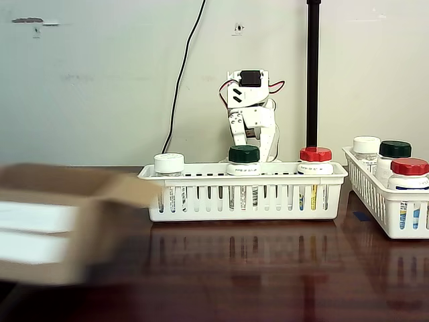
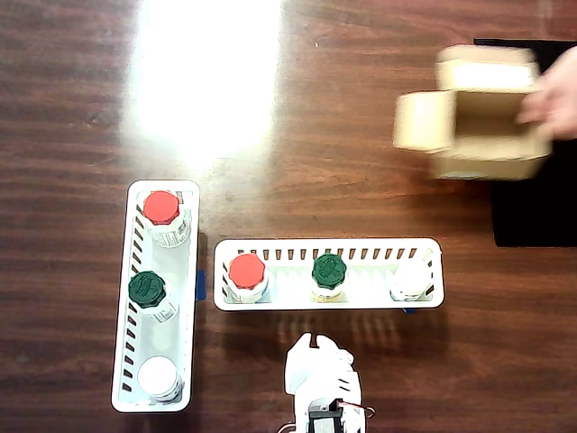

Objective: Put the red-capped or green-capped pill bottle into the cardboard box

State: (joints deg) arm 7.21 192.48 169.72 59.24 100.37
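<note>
The cardboard box (image 2: pixel 473 113) is blurred at the upper right of the overhead view, its top open, with a person's hand (image 2: pixel 552 101) holding its right side. In the fixed view the cardboard box (image 1: pixel 53 225) is a blur at the left front. A white basket (image 2: pixel 361 302) in the middle holds a red-capped bottle (image 2: pixel 246 271), a green-capped bottle (image 2: pixel 329 271) and a white-capped bottle (image 2: pixel 411 278). My gripper (image 2: pixel 309 341) sits folded just behind this basket, fingers together and holding nothing. In the fixed view the gripper (image 1: pixel 268 149) points down behind the green-capped bottle (image 1: pixel 243 155).
A second white basket (image 2: pixel 185 307) at the left of the overhead view holds red-capped (image 2: pixel 161 207), green-capped (image 2: pixel 147 289) and white-capped (image 2: pixel 159 374) bottles. A black mat (image 2: pixel 532 216) lies under the box. A black pole (image 1: pixel 312 74) and a cable stand by the wall.
</note>
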